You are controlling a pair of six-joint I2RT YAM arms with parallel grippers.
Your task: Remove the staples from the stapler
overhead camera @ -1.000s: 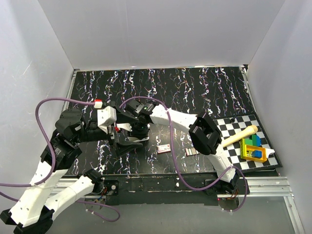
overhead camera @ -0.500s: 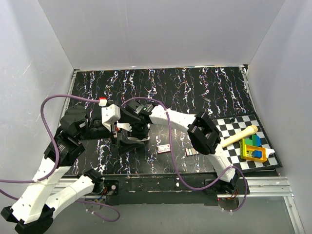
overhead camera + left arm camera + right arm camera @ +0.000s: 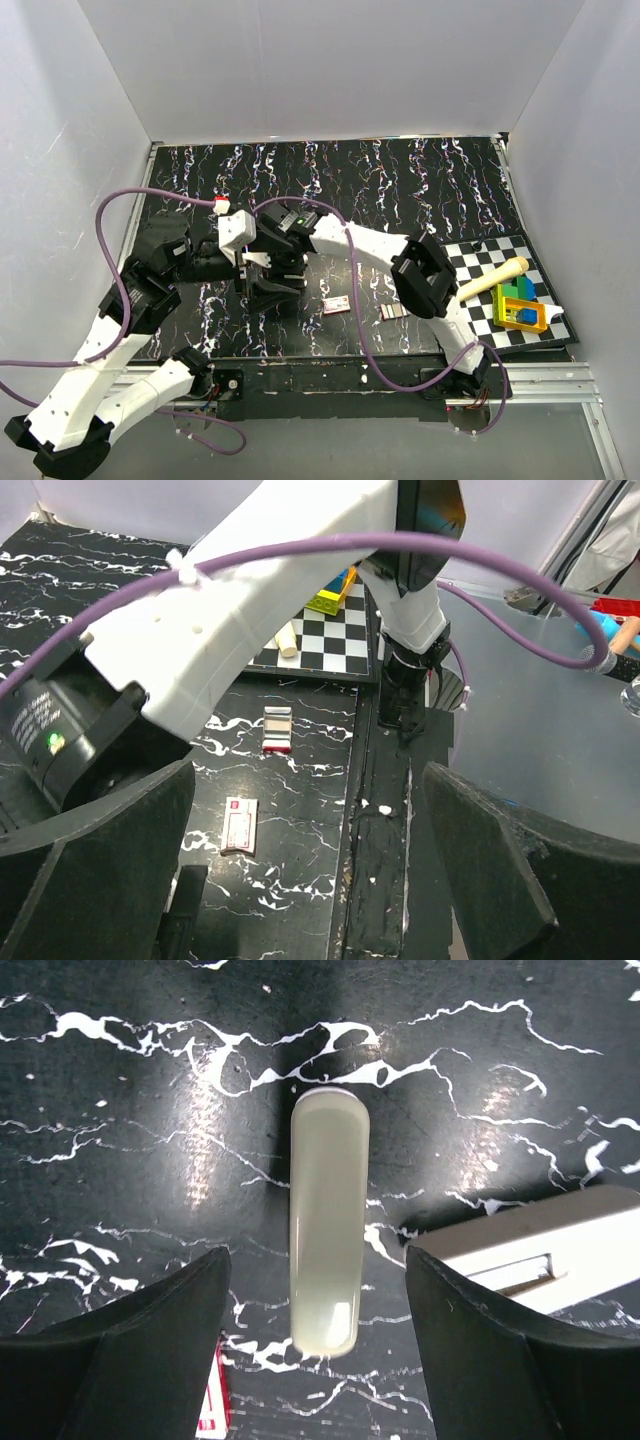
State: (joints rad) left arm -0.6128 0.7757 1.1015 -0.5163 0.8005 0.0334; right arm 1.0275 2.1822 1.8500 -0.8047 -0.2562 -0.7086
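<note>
The stapler (image 3: 328,1220) lies flat on the black marbled mat, its cream rounded top facing up. My right gripper (image 3: 316,1260) is open and straddles it, one dark finger on each side, not touching. In the top view the right gripper (image 3: 288,262) points down at mid-left of the mat and hides the stapler. My left gripper (image 3: 268,292) is open and empty high above the mat. In the left wrist view its fingers (image 3: 100,860) frame bare mat and the mat's near edge; the stapler does not show there.
Two small staple boxes (image 3: 336,306) (image 3: 392,312) lie on the mat near its front edge, also in the left wrist view (image 3: 240,825) (image 3: 277,728). A checkered board (image 3: 470,290) at the right bears a wooden stick (image 3: 492,278) and coloured blocks (image 3: 520,305). White walls surround the mat.
The left arm has moved only slightly. The right arm has barely moved.
</note>
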